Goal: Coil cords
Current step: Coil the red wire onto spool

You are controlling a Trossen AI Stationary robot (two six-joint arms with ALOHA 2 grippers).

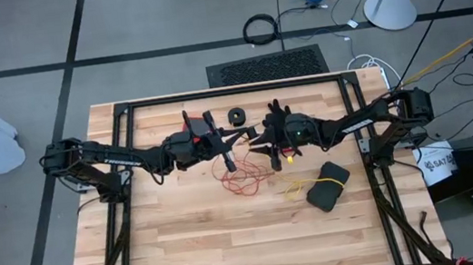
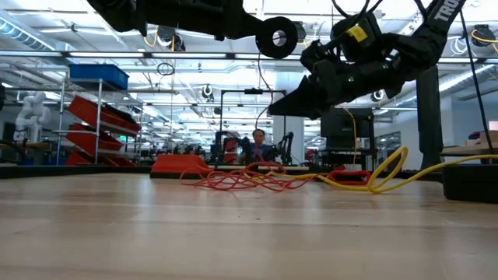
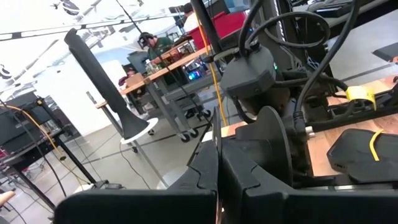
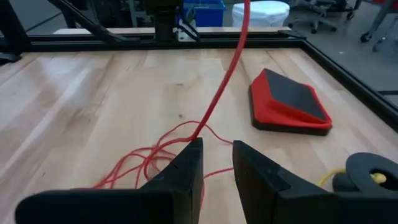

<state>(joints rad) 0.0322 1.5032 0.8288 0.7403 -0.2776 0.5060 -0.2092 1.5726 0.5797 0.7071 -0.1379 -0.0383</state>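
From above, both arms meet over the middle of the wooden table (image 1: pixel 170 251). The left gripper (image 1: pixel 225 148) sits just left of centre frame, the right gripper (image 1: pixel 268 147) just right of it. Below them, at centre, the red cord (image 1: pixel 241 180) lies in a loose tangle, and the yellow cord (image 1: pixel 293 183) trails beside it toward a dark pouch (image 1: pixel 328 185) at lower right. A small black reel (image 1: pixel 236 115) rests above, near the table's far edge.

From table height, the red cord (image 2: pixel 233 180) is a flat heap in mid-frame, with the yellow cord (image 2: pixel 389 171) looping off to the right. Both arms hang in the upper part of the frame, clear of the wood.

The left wrist camera shows its own fingers (image 3: pixel 199 177) pressed together at the bottom of the frame; whether a cord is pinched there, I cannot tell.

The right wrist camera shows its fingers (image 4: pixel 186 171) a narrow gap apart at bottom centre, with a strand of red cord (image 4: pixel 227 74) rising in a slack curve from the heap beyond them to the top of the frame. A red-and-black wedge (image 4: pixel 287 102) lies at right.

To my eye the red cord is being drawn up for winding, barely started. Next it needs a steady pull without snagging the heap.
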